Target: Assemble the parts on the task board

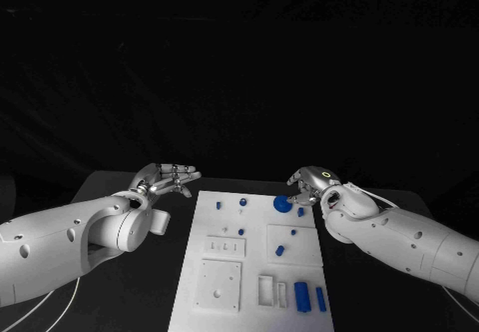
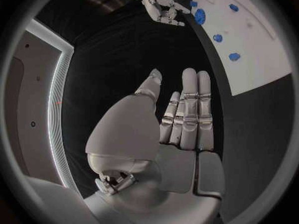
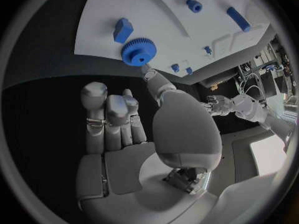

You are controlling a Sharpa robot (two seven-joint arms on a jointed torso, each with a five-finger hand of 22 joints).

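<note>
The white task board (image 1: 255, 277) lies in the middle of the black table. A blue gear (image 1: 282, 203) sits on its far right part. My right hand (image 1: 311, 185) hovers just right of the gear; in the right wrist view its fingers (image 3: 112, 109) are curled in with nothing in them, and the thumb tip reaches the rim of the gear (image 3: 138, 51). Whether it touches I cannot tell. My left hand (image 1: 167, 178) is off the board's far left corner, and it (image 2: 181, 129) is flat with straight fingers, holding nothing.
Small blue parts are spread over the board: two pegs (image 1: 243, 202) at the far edge, a block (image 1: 300, 211) beside the gear, a piece (image 1: 280, 250) on a raised square, two bars (image 1: 300, 295) near the front. White fixtures (image 1: 219, 283) stand at the front left.
</note>
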